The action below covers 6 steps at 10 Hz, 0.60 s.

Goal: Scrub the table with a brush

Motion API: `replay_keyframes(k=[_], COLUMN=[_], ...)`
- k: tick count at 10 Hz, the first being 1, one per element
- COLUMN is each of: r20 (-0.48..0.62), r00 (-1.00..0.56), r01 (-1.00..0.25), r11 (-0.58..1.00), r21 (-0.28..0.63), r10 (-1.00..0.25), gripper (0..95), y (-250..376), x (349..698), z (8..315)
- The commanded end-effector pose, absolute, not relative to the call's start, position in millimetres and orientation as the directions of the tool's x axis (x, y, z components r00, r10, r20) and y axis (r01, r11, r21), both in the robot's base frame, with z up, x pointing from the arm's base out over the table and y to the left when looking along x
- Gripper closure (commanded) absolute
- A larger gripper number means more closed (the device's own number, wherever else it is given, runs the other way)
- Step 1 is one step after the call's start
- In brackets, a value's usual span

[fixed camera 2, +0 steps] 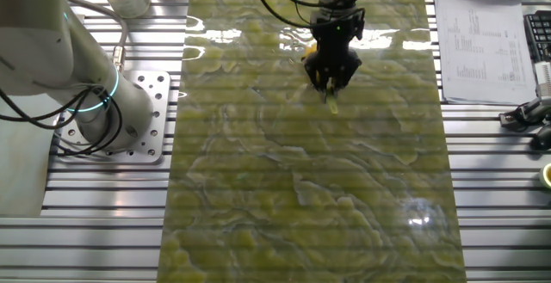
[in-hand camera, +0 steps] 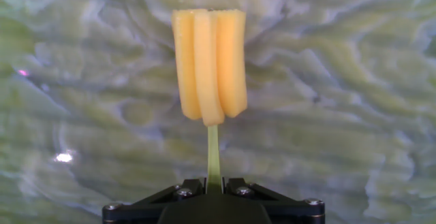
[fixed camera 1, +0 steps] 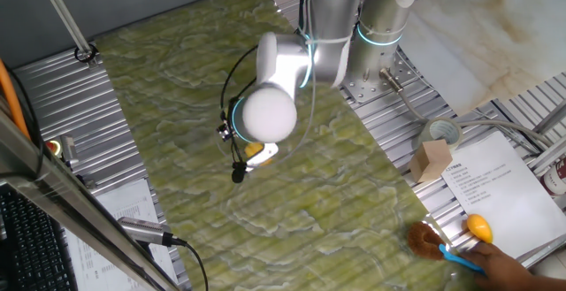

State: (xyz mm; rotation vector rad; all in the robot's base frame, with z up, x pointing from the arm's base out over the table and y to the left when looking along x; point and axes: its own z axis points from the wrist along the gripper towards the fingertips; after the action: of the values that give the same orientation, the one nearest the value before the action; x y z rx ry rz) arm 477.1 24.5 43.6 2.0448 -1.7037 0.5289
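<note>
The table (fixed camera 1: 301,194) is a long olive-green and pale yellow marbled surface, also seen in the other fixed view (fixed camera 2: 310,188) and filling the hand view (in-hand camera: 354,81). My gripper (in-hand camera: 214,183) is shut on the thin stick handle of the yellow brush (in-hand camera: 208,60). The blocky brush head points away from the fingers toward the table. In one fixed view the brush (fixed camera 1: 259,153) peeks out under the white wrist, low over the table's middle. In the other fixed view the gripper (fixed camera 2: 332,75) stands near the far end, with a bit of the yellow brush (fixed camera 2: 311,50) showing beside it.
Ribbed grey metal panels (fixed camera 1: 71,96) flank the table. The arm's base (fixed camera 2: 129,115) stands on the left side. A tape roll (fixed camera 1: 440,134), a cardboard block (fixed camera 1: 431,160), paper sheets (fixed camera 1: 495,180), an orange ball (fixed camera 1: 478,227) and a blue-handled item (fixed camera 1: 460,257) lie beside the table.
</note>
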Motion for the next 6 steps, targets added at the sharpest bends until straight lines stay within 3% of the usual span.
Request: replay_keyframes(k=[1, 6], r20=[0.527, 0.495], r00=[0.146, 0.098], r01=[-0.989, -0.993], r11=[-0.125, -0.052], r21=[0.074, 0.107], r10=[-0.837, -0.863], gripper=[95.0, 95.0], y=[28.7, 67.5], x=[480.4, 488.3], z=[40.5, 38.3])
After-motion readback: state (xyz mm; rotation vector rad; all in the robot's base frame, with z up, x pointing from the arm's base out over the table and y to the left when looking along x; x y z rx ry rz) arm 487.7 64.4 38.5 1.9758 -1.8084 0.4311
